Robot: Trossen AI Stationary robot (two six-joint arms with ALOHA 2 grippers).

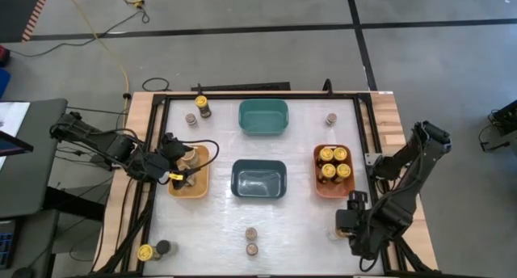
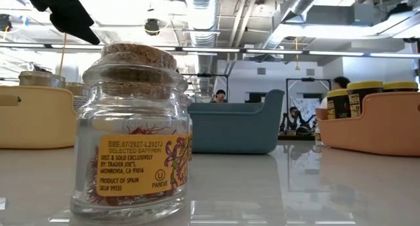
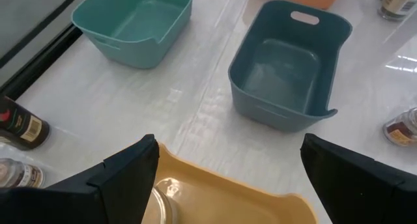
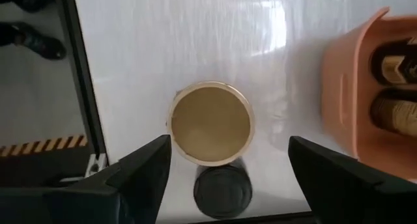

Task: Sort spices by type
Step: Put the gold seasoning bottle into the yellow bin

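At the counter's [image 1: 218,221] 9 o'clock edge, the left gripper [image 1: 179,166] hangs over the rectangular yellow plastic bin [image 1: 199,189]. Its two dark fingers [image 3: 130,175] are spread wide with nothing between them, and a wide tan-topped glass jar [image 1: 188,157] stands in that bin just below them. At 7 o'clock, near the corner, a yellow-lidded jar [image 1: 145,252] and a dark-lidded jar [image 1: 162,247] stand side by side. At 11 o'clock a small brown-topped jar [image 1: 191,119] sits beside a dark jar with a yellow lid [image 1: 203,106].

Toward 12 o'clock lies the empty teal rectangular bin [image 1: 263,116]; at the centre is the dark-blue rectangular bin [image 1: 258,180], also empty. At 6 o'clock two small cork-topped jars [image 1: 251,240] stand touching; the low view shows one of them close up as a clear saffron jar [image 2: 134,134].

At 1 o'clock a lone brown-topped jar [image 1: 330,118] stands apart. At 3 o'clock the orange rectangular bin [image 1: 321,181] holds four dark jars with yellow lids [image 1: 334,162], packed together.

At 5 o'clock the right gripper [image 1: 346,227] hovers above a pair of jars on the counter: a wide tan-lidded jar [image 4: 210,123] and, touching it, a black-lidded jar [image 4: 222,190]. Its fingers [image 4: 133,172] stand wide apart on either side of the pair, grasping neither.
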